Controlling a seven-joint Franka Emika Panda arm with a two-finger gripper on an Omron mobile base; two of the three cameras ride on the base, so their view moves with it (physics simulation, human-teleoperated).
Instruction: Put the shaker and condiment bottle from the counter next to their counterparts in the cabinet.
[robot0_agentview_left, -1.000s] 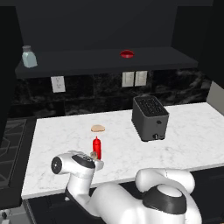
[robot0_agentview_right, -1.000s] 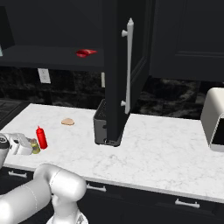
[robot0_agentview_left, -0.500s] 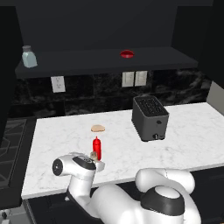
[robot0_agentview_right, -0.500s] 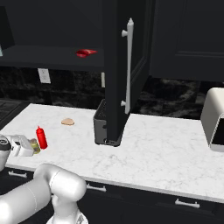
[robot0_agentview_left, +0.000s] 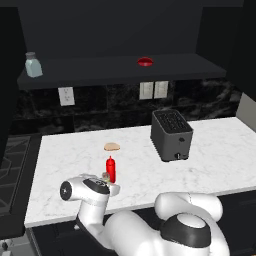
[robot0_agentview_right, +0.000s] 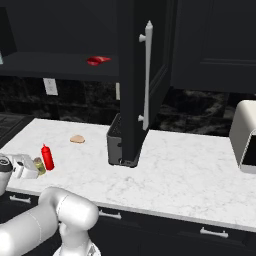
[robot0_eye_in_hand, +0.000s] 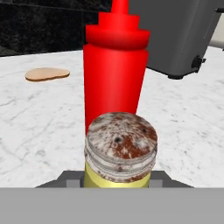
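The gripper (robot0_agentview_left: 106, 181) is low at the front left of the counter (robot0_agentview_left: 215, 150). Its jaws are squeezed in on the shaker (robot0_eye_in_hand: 119, 153), w/ the yellow body between the 2 dark tips. In the hand view the shaker's speckled cap sits right up close, and the red bottle (robot0_eye_in_hand: 116, 74) stands just behind it, almost touching. From the right base view the shaker (robot0_agentview_right: 39, 165) is a small yellow thing at the end of the white hand, beside the bottle (robot0_agentview_right: 47, 157). Both stand upright on the counter. Can't tell if the shaker is off the counter yet.

A flat tan bit of food (robot0_agentview_left: 112, 146) lies a bit further back on the counter, apart from the bottle (robot0_agentview_left: 111, 169). A dark toaster (robot0_agentview_left: 171, 134) sits to the right, well apart from them.

Up above is the cabinet (robot0_agentview_left: 120, 67), dark w/ one long shelf. A pale blue shaker (robot0_agentview_left: 33, 65) stands at the left end of the shelf. A low red round thing (robot0_agentview_left: 145, 62) sits nearer the middle. They are well apart. In the right base view a cabinet door (robot0_agentview_right: 142, 75) hangs open in front of the toaster.
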